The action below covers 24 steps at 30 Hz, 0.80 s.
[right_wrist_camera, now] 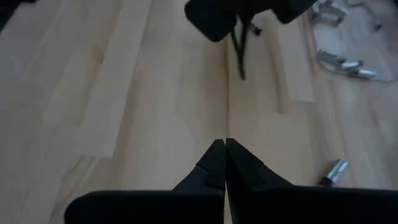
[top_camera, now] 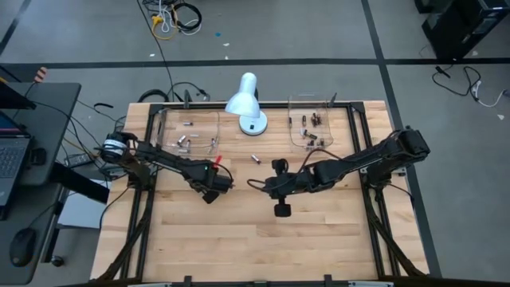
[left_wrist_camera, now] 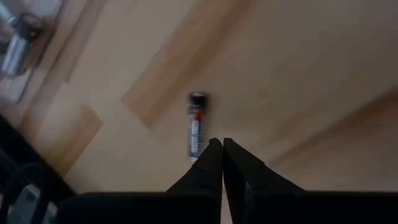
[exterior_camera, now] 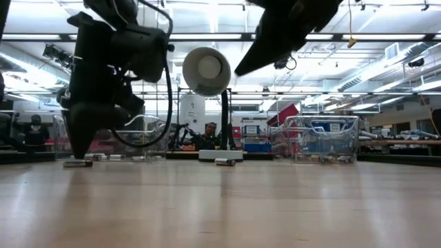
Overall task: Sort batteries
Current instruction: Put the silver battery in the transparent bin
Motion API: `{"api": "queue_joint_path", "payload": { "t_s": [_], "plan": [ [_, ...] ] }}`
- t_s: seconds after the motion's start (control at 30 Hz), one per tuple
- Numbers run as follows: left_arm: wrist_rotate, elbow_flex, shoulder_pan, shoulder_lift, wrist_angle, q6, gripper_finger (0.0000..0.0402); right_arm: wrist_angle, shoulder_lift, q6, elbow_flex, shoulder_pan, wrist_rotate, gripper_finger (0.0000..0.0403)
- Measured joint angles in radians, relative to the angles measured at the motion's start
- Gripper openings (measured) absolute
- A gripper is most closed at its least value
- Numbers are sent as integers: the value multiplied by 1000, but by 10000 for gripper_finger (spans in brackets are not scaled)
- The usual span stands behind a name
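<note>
surface: pale wood planks (top_camera: pixel 239 239)
on it: two clear trays (top_camera: pixel 191 131) (top_camera: pixel 311 119), white lamp (top_camera: pixel 247 104), loose batteries (top_camera: pixel 255 158) (left_wrist_camera: pixel 197 124)

Small silvery-grey cylindrical batteries (top_camera: pixel 188 143) are scattered flat in the left clear tray; darker brown cylindrical batteries (top_camera: pixel 309 125) are clustered in the right tray. One silvery battery (top_camera: pixel 256 158) is laid on bare wood between them. Another silver-and-black battery (left_wrist_camera: pixel 196 124) is laid flat on the wood.

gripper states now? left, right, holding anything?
Left tool: shut, empty; a battery lies on the table just beyond its tips.
Right tool: shut, empty, above bare table.
</note>
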Motion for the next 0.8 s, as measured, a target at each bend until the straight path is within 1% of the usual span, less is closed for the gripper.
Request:
{"api": "queue_joint_path", "payload": {
  "t_s": [0.13,0.23,0.4,0.47,0.57,0.73,0.8],
  "plan": [
    [-9,16,-30,-1,18,-7,12,-26,-54,-14,0,0,1,0],
    [-39,27,-43,-1,8,-38,12,-26,-83,-11,0,3,2,0],
    [-65,71,-46,-3,-99,-131,19,-25,-93,-3,0,9,3,0],
    [-84,77,-46,-3,-121,-130,31,-25,-93,5,0,9,3,0],
    [-98,74,-45,-3,-111,-83,60,-25,-93,8,0,9,3,0],
    [-122,20,-45,-3,-80,-1,118,-26,-93,34,0,9,3,0],
    [-137,-14,-45,-3,-55,25,134,-27,-93,42,0,9,3,0]
  ]
}}
